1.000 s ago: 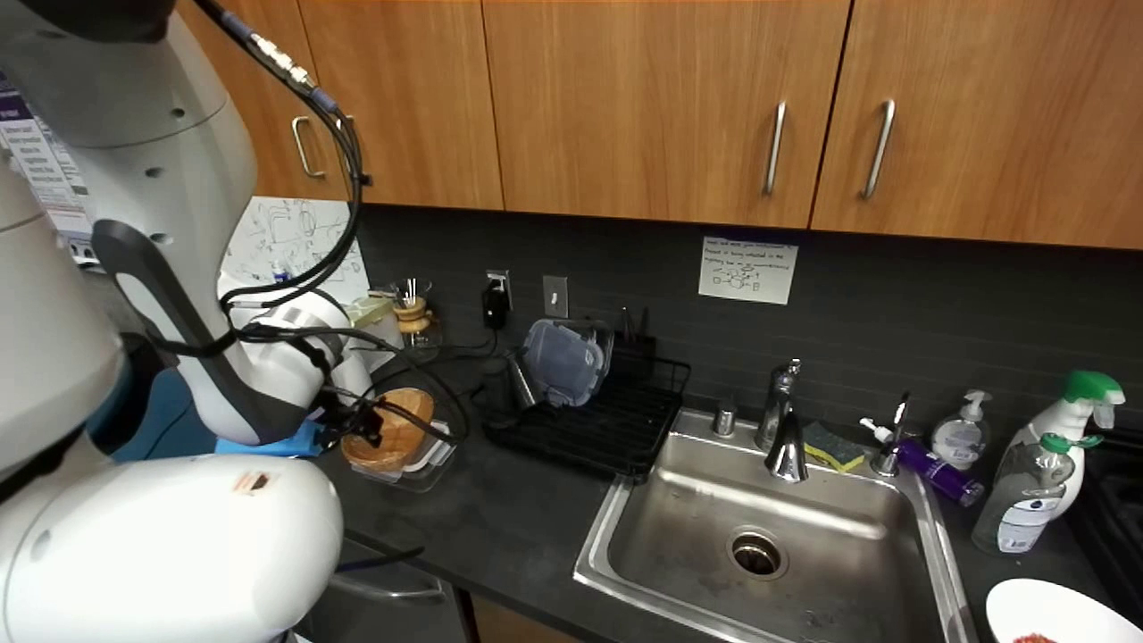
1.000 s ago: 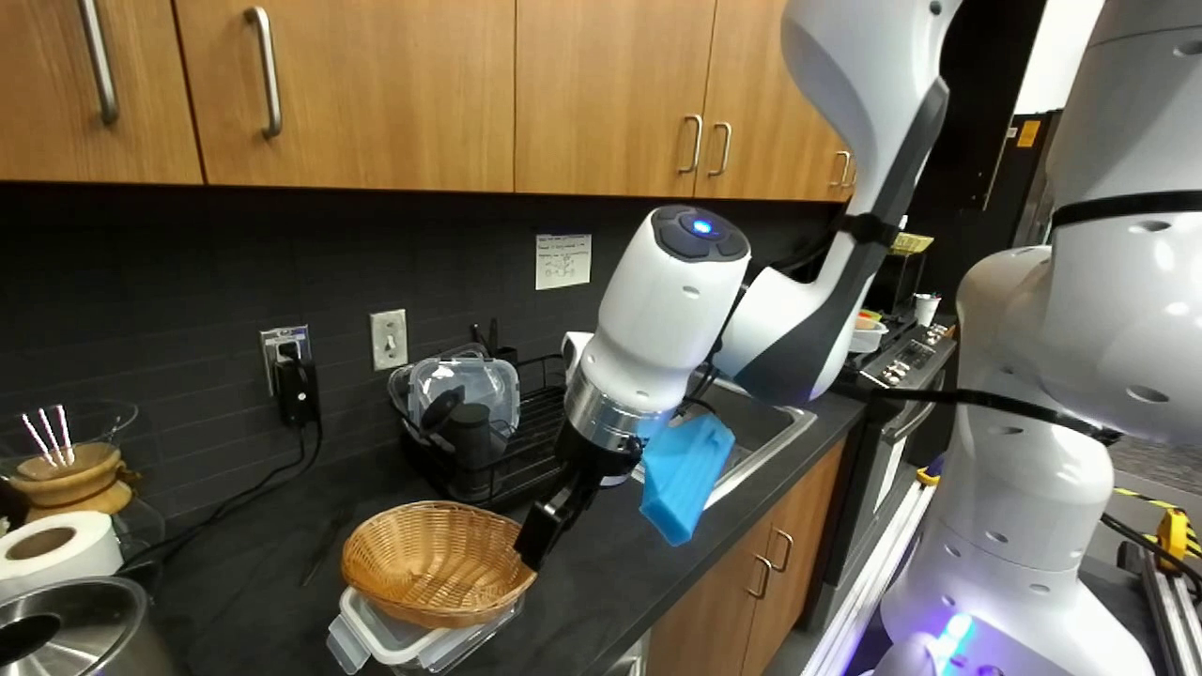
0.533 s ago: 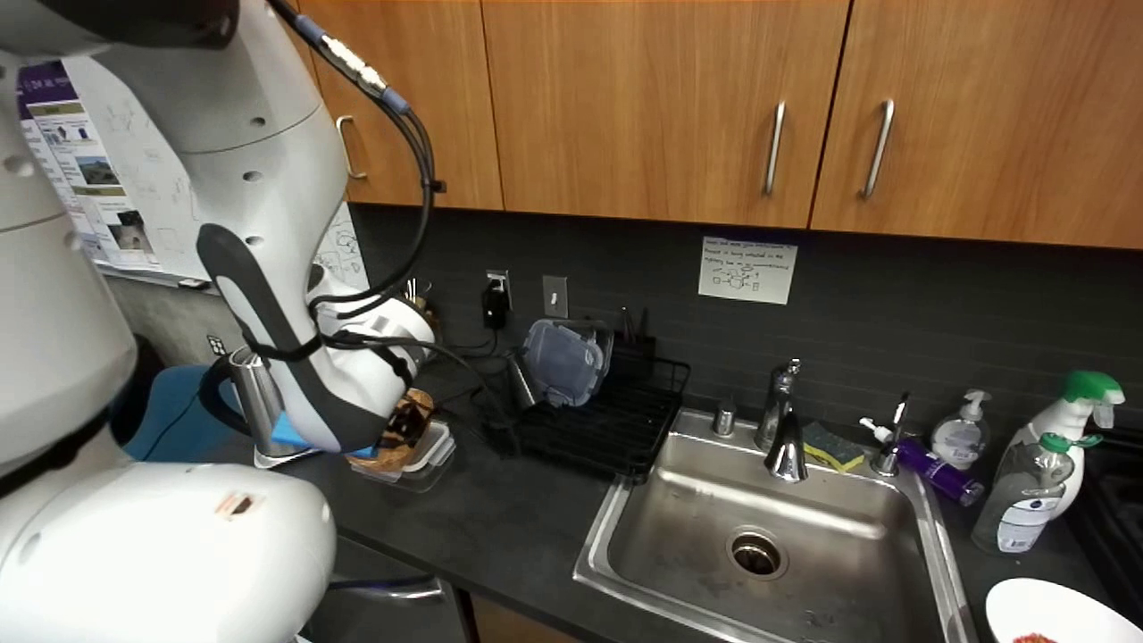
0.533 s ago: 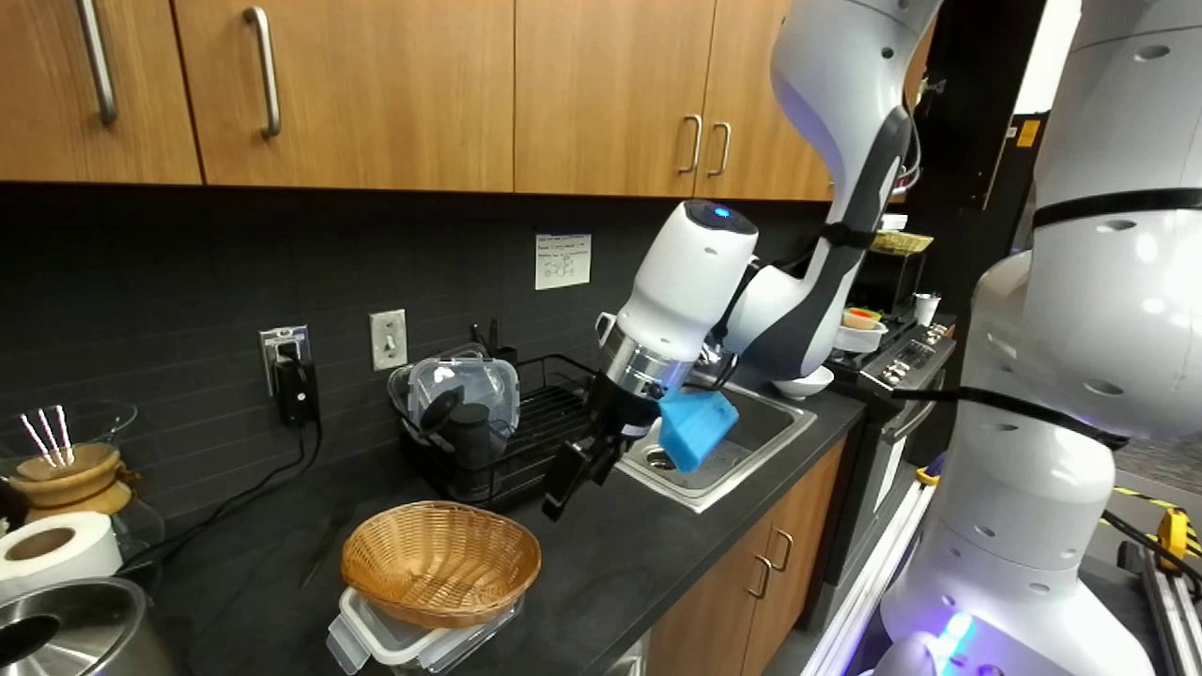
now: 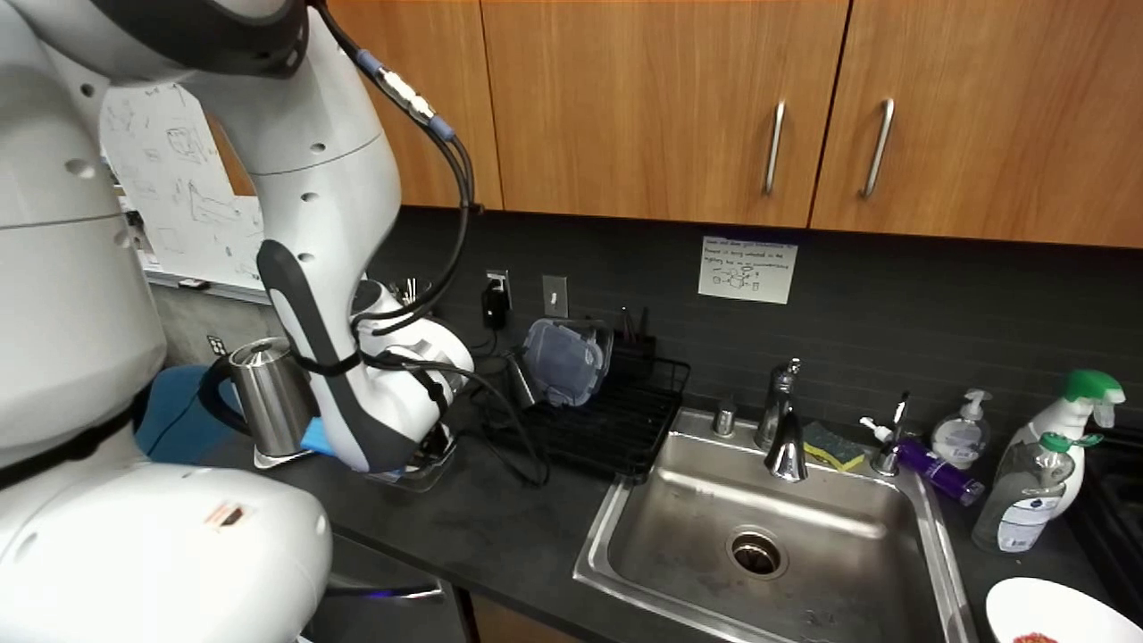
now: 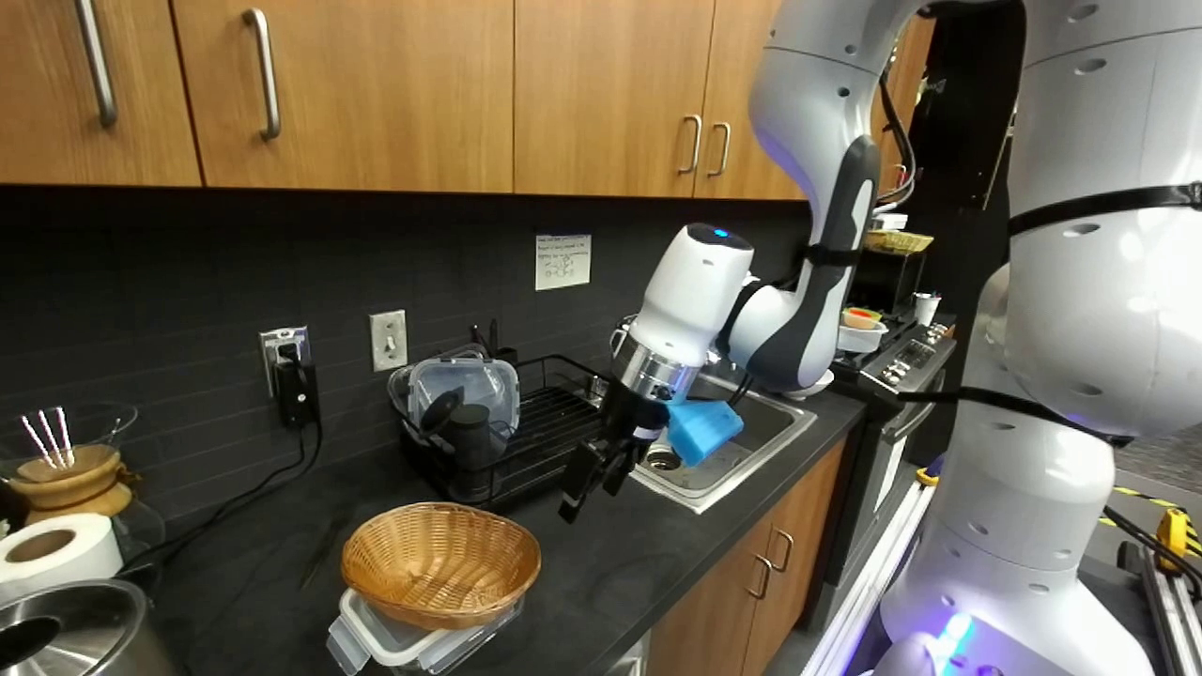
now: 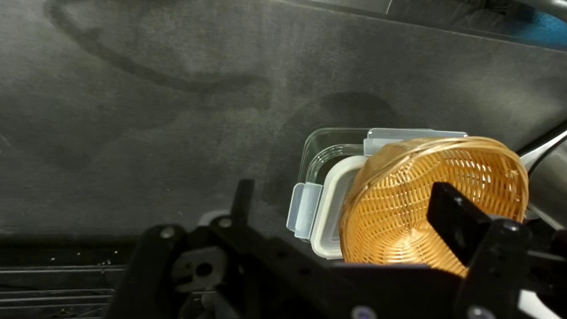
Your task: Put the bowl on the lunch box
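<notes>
The bowl, a round woven light-brown basket (image 6: 441, 563), sits on top of the lunch box (image 6: 390, 638), overhanging it. In the wrist view the bowl (image 7: 412, 208) covers much of the pale lid of the lunch box (image 7: 330, 212); a clear corner and two latches show. In an exterior view the arm hides the bowl, and only a clear edge of the lunch box (image 5: 427, 478) shows. My gripper (image 6: 592, 498) is open and empty, above the counter to the bowl's right, apart from it. In the wrist view its fingers (image 7: 347, 204) are wide apart.
A black dish rack (image 6: 549, 422) with a clear container stands behind, beside the steel sink (image 6: 798, 427). A steel kettle (image 5: 272, 393), a paper roll (image 6: 84, 554) and a glass coffee maker (image 6: 75, 483) stand on the counter. A blue piece (image 6: 700, 427) hangs at my wrist.
My open gripper has moved from the bowl's rim away toward the sink, rising slightly at first. The bowl has stayed on the lunch box. The kettle has come into view from behind the arm.
</notes>
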{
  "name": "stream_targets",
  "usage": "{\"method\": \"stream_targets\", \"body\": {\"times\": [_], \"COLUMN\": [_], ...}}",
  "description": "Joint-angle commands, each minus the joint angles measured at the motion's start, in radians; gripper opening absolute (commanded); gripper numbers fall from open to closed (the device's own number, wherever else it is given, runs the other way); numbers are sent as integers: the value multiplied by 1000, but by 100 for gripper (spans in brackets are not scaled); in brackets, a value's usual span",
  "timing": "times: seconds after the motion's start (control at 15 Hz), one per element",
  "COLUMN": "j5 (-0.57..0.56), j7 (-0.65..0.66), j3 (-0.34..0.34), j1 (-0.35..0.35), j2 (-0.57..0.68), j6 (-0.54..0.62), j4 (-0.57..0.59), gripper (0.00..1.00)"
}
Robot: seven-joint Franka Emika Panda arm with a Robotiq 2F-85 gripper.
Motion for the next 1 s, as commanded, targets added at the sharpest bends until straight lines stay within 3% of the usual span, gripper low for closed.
{"method": "stream_targets", "body": {"times": [0.0,0.93], "j5": [1,0], "j7": [-4,-1], "j3": [20,19], "j1": [22,21], "j2": [7,8], "j6": [-27,-18], "j4": [18,14], "gripper": [100,100]}}
